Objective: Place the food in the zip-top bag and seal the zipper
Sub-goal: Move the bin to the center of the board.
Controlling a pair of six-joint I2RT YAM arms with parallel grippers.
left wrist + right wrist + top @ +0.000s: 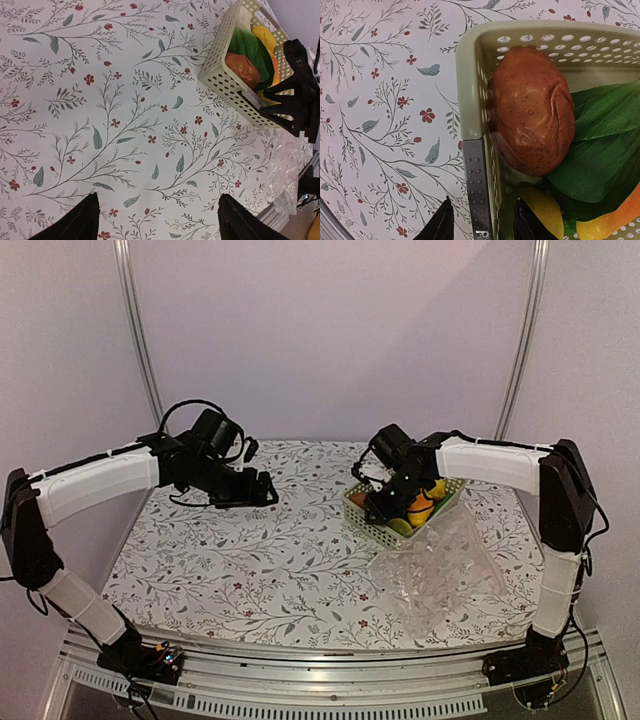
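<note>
The food lies in a pale green lattice basket (365, 520): a reddish-brown piece (532, 110), green bok choy leaves (605, 145), a yellow fruit (545, 212) and an orange fruit (420, 508). My right gripper (481, 201) straddles the basket's near-left wall (470, 90), one finger outside and one inside, closing on it. The clear, crinkly zip-top bag (440, 570) lies flat on the table just in front of the basket, with its faint pinkish zipper edge (490, 565) to the right. My left gripper (265, 490) hovers open and empty over the table's left half (157, 195).
The table carries a white cloth with a leaf and flower print (250, 560). The basket also shows in the left wrist view (225, 85), with the bag's edge (287, 175) near the table's front. Metal frame posts stand at the back corners.
</note>
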